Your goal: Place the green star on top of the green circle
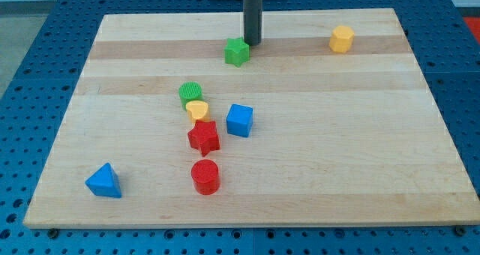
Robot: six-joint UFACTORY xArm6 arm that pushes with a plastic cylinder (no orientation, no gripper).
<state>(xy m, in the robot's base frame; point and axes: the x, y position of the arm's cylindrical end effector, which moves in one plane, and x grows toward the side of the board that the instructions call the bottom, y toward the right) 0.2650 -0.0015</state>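
The rod is seen coming down from the view's top, and my tip (pixel 252 43) is set on the counter (pixel 337 150) just beside the green star (pixel 237 52), at the star's upper right; whether the two touch cannot be told. No pincer is carried by this arm, so neither a released nor a clenched state can be reported.

The green star is placed near the counter's top edge, a little left of centre. The green circle (pixel 190 94) is found well below it and to the view's left, apart from the star. A small yellow block (pixel 197 109), of a rounded, heart-like shape, is pressed against the lower side of the green circle. Below that, the red star (pixel 203 138) is seen, just beside the yellow block, and the red cylinder (pixel 205 177) is set lower still, apart from it. The blue cube (pixel 239 120) is placed just to the right of the red star. The blue triangle (pixel 103 181) is set alone near the bottom-left corner. A yellow hexagon (pixel 341 40) is seen near the top right, well apart from everything else.
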